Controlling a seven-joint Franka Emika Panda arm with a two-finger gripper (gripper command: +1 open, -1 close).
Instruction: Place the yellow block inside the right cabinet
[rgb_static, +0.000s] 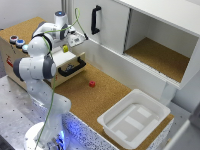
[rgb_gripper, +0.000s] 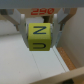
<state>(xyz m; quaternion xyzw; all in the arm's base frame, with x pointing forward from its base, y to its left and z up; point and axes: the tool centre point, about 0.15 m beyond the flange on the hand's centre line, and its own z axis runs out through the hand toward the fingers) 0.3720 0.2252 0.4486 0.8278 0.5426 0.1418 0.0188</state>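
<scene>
Yellow block pinched in tool, up over open drawer at approx 10 o'clock; prob light, hard, a bit slick; held by flat sides; right cabinet off at 2 o'clock.

- Exterior view: bright, even, diffuse light; whole frame soft and low in resolution, edges of the arm smeared.
- White tray and the right cabinet walls nearly washed out; cabinet interior shaded toward its back.
- Blue glow at the arm's base.
- Wrist view: blurred throughout; the yellow block vivid, letters legible; upper frame dim, lower surfaces pale.
</scene>
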